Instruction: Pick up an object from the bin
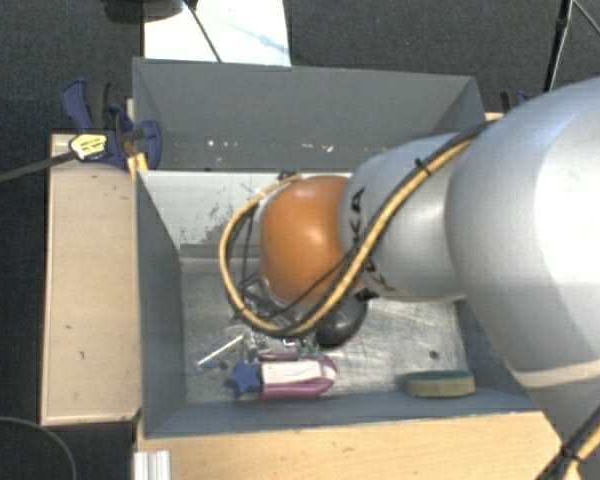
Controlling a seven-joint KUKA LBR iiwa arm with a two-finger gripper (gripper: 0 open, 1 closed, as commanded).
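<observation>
Purple-white tube [298, 376] near front wall [380, 410], probably light and slick: grip mid-body; cannot tell opening of hand [305, 340].

Bright overhead light; the arm [540, 228] shades the bin [300, 108].

In the grey bin [160, 298] lie a purple-white tube [298, 376], blue piece [243, 377], green pad [438, 383].
</observation>
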